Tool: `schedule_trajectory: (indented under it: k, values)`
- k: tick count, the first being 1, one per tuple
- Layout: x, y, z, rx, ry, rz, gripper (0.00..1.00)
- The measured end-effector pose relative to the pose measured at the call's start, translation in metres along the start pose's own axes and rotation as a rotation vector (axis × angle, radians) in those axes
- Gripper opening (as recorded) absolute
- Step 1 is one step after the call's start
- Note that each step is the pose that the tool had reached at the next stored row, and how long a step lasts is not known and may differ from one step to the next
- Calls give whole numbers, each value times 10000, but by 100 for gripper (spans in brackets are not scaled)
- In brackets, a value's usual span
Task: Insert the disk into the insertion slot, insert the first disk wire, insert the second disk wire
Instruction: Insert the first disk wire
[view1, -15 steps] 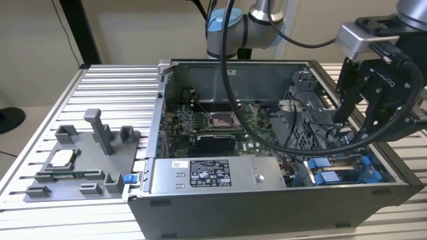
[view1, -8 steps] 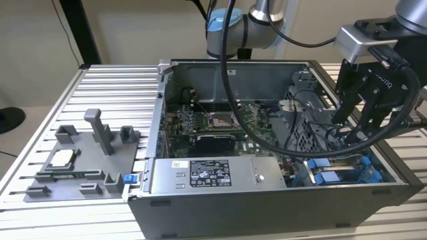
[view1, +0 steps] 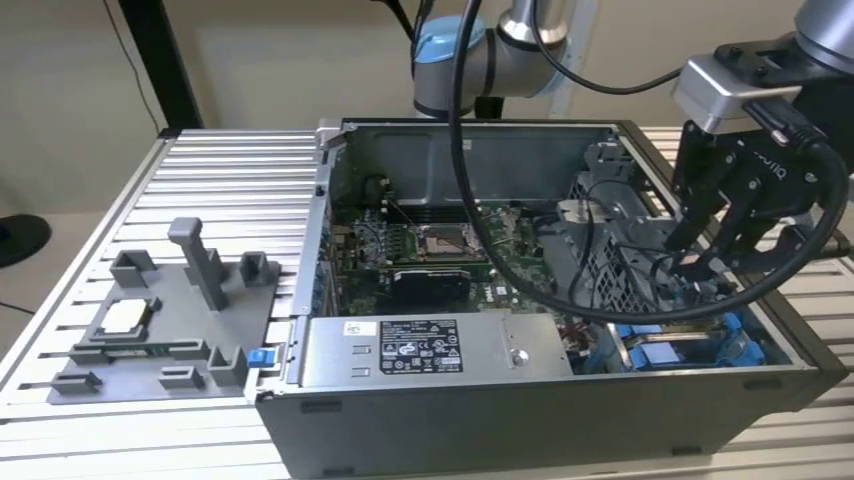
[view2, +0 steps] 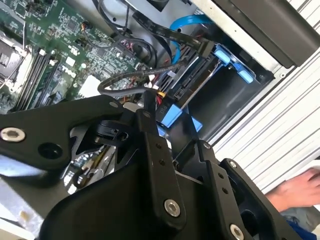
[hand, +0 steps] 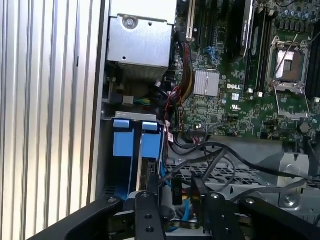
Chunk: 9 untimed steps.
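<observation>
In the exterior view, the near side wall of the open, dark grey steel computer case (view1: 534, 420) stands on the ribbed aluminium worktop (view1: 214, 180). Just inside it lies the boxy, matt grey power supply with a white label (view1: 400, 350).

Beside that box, in the bay at the case's near corner on the exterior view's right, sits the disk (view1: 667, 352). Its glossy bright blue plastic frame shows in the first wrist view as two flat rectangular tabs side by side, with thin rails running back into the bay.

Just behind the bay, the black, angular metal end effector (view1: 707, 262) is lowered into the case. It hangs among looping black rubber-sheathed cables (hand: 210, 155) above a perforated sheet-metal drive cage (hand: 225, 175). It is open and grips nothing.

Farther in lies the flat green motherboard (view1: 427, 250), with a square metal processor socket (view1: 441, 240) and a small silver finned heat sink (hand: 206, 82).

On the exterior view's left, a blocky grey plastic fixture with upright posts (view1: 160, 320) rests on the worktop, apart from the case.

At the far end rises the smooth grey robot arm with a pale blue joint cap (view1: 454, 50).

In the second wrist view, a person's hand (view2: 295, 190) rests on the worktop outside the case.
</observation>
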<state>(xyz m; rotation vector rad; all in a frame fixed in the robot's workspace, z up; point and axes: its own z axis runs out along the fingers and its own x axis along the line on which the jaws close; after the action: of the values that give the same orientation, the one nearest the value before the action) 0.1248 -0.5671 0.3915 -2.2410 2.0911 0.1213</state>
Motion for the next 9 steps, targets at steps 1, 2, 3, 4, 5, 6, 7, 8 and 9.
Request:
schedule_trajectory:
  k: [1, 2, 3, 4, 5, 6, 7, 8, 9]
  values:
    - [9, 1, 1, -1, -9, -17, 100]
    - [17, 2, 5, -1, -17, -24, 100]
    - [20, 1, 11, -3, -22, -36, 100]
    - [20, 1, 16, -5, -22, -58, 100]
    - [21, 1, 21, -7, -29, -81, 100]
    - [22, 1, 24, -8, -41, -100, 100]
    - [22, 1, 28, -9, -57, -119, 100]
    - [22, 1, 32, -10, -76, -139, 100]
    - [23, 1, 34, -10, -89, -152, 100]
